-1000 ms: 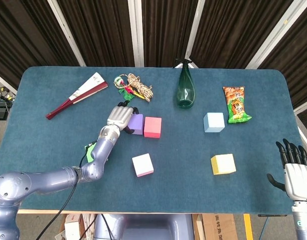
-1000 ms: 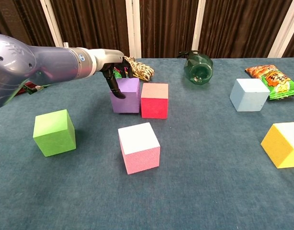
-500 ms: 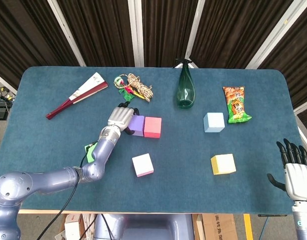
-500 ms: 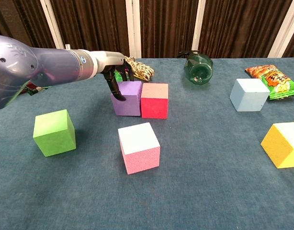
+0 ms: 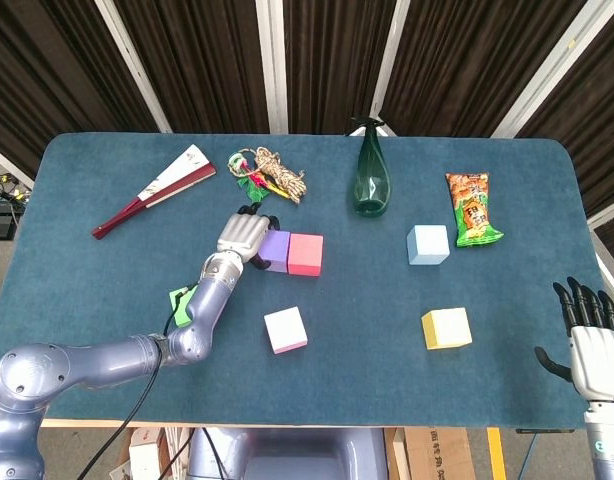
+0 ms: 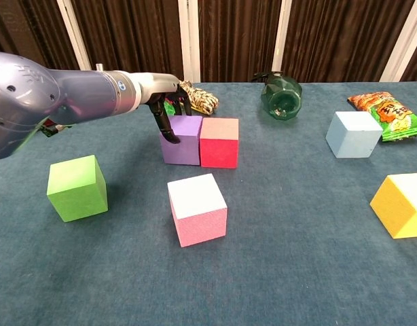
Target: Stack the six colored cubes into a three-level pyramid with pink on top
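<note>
My left hand (image 5: 243,233) (image 6: 162,109) hangs over the left side of the purple cube (image 5: 276,250) (image 6: 182,139), its dark thumb at the cube's front face and its other fingers behind the cube, without gripping it. The purple cube stands flush against the red cube (image 5: 305,254) (image 6: 219,142). In front of that pair sits the pink cube (image 5: 286,329) (image 6: 197,208). The green cube (image 6: 77,187) lies to the left, mostly hidden under my left arm in the head view. A light blue cube (image 5: 428,244) (image 6: 353,134) and a yellow cube (image 5: 446,328) (image 6: 402,204) stand to the right. My right hand (image 5: 592,335) hovers past the table's right front corner, fingers spread and holding nothing.
A green glass bottle (image 5: 371,178) (image 6: 281,95) lies at the back centre. A snack bag (image 5: 472,208) (image 6: 388,112) lies at the back right. A rope bundle (image 5: 270,175) and a folded fan (image 5: 155,189) lie at the back left.
My left hand has crept slightly right, nudging the purple cube closer against the red cube. The right hand and the other cubes have stayed put.
</note>
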`<state>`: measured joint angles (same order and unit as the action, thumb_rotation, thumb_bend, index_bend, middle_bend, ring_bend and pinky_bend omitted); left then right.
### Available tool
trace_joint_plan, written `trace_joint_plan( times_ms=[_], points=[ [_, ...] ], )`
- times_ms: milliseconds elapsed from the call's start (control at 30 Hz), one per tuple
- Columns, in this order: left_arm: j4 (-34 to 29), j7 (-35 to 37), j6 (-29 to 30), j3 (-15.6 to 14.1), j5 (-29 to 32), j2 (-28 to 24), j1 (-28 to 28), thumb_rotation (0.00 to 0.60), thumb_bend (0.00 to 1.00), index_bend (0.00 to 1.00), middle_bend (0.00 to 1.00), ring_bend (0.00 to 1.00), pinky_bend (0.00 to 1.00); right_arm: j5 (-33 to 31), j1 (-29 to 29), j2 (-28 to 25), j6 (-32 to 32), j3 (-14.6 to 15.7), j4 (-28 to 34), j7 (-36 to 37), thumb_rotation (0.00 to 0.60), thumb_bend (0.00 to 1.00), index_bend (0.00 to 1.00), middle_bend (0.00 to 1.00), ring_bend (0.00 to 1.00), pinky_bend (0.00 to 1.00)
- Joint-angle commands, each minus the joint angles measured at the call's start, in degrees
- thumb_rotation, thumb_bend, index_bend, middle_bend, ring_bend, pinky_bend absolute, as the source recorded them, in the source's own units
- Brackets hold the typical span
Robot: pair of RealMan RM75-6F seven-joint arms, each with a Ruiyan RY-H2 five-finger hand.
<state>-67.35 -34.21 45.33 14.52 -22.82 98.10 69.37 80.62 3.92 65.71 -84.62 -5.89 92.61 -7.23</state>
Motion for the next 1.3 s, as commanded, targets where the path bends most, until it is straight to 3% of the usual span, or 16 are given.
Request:
trace_joint_plan(
  times_ms=[33, 367, 633, 767, 1100, 1200, 1300],
  points=[
    [-0.15, -0.25, 0.10, 0.17, 0.41, 0.08, 0.16, 0.600, 0.24, 0.28, 0.28, 0.00, 0.09, -0.03, -0.05, -0.02, -0.06, 0.00, -0.01, 0.05, 0.600, 0.24, 0.09, 0.00, 0.06, 0.04],
    [-0.20, -1.09, 0.39, 0.19, 1.35, 0.36, 0.40, 0.600, 0.21, 0.24, 0.22, 0.00, 0.08, -0.20, -0.13, -0.14, -0.19, -0.13, 0.09, 0.19, 0.600, 0.24, 0.09, 0.00, 0.06, 0.04],
    [-1.65, -2.08, 0.00, 0.22, 2.53, -0.92, 0.57, 0.600, 0.18, 0.09, 0.02, 0.00, 0.04, -0.31, -0.11, -0.05, -0.19, -0.20, 0.00, 0.05, 0.600, 0.24, 0.09, 0.00, 0.06, 0.04],
    [-4.12, -1.87, -0.10, 0.64, 2.56, -3.14, 0.40, 0.600, 0.18, 0.06, 0.00, 0.00, 0.03, -0.27, -0.02, 0.06, -0.04, -0.13, 0.00, -0.27, 0.600, 0.24, 0.09, 0.00, 0.06, 0.04],
    [-12.81, 2.35, 3.27, 2.33, -0.95, -13.12, -3.45, 0.600, 0.19, 0.06, 0.01, 0.00, 0.03, -0.65, 0.14, 0.45, 0.39, -0.05, -0.07, -1.35, 0.600, 0.24, 0.09, 0.00, 0.06, 0.04],
    [-15.91, 2.95, 4.32, 1.39, -3.32, -16.66, -5.36, 0.600, 0.20, 0.10, 0.04, 0.00, 0.03, -0.71, 0.16, 0.61, 0.41, 0.01, 0.04, -1.92, 0.600, 0.24, 0.09, 0.00, 0.06, 0.04],
    [-23.30, 5.72, 7.86, -1.77, -11.22, -22.48, -10.93, 0.600, 0.20, 0.12, 0.06, 0.00, 0.03, -0.68, 0.17, 0.67, 0.52, 0.16, 0.29, -2.32, 0.600, 0.24, 0.09, 0.00, 0.06, 0.04]
  ],
)
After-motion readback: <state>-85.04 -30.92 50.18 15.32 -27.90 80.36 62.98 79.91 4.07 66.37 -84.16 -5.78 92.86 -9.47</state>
